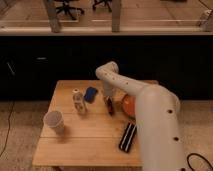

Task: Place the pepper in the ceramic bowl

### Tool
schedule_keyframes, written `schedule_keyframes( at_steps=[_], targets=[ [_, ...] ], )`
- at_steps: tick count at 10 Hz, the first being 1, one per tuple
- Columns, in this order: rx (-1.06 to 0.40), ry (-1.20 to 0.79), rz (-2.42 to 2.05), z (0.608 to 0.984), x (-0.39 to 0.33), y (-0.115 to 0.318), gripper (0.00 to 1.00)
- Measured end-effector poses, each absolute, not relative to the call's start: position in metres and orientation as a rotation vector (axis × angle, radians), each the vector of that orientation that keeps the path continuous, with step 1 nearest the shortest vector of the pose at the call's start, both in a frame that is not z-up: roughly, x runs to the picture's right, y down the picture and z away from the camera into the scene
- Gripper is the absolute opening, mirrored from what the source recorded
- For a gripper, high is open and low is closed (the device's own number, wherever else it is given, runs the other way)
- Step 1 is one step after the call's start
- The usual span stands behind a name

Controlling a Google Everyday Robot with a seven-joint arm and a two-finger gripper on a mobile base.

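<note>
My gripper (108,101) hangs over the middle of the wooden table (75,150), at the end of the white arm that reaches in from the lower right. It is shut on the pepper (109,107), a small dark red slender thing that hangs upright just above the tabletop. The ceramic bowl (128,104), glossy orange, sits just right of the gripper and is partly hidden behind my arm. The pepper is left of the bowl's rim, not over it.
A whitish paper cup (54,121) stands at the front left. A small clear bottle (78,101) and a blue object (90,94) lie left of the gripper. A black ribbed bar (128,136) lies at the front right. Dark cabinets stand behind the table.
</note>
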State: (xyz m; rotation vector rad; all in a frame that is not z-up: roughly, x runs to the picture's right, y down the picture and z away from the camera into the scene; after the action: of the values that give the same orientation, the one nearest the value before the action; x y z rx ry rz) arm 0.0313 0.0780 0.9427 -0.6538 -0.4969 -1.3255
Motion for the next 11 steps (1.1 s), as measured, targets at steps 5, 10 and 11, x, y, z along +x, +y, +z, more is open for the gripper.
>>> schedule_keyframes(
  at_steps=[5,10,11],
  targets=[
    [-0.608,-0.535,-1.347,0.928,0.027,0.075,0.0],
    [-0.547,-0.568,-1.359,0.911,0.02,0.066,0.0],
    [-0.536,-0.574,-1.361,0.908,0.018,0.064,0.0]
  ],
)
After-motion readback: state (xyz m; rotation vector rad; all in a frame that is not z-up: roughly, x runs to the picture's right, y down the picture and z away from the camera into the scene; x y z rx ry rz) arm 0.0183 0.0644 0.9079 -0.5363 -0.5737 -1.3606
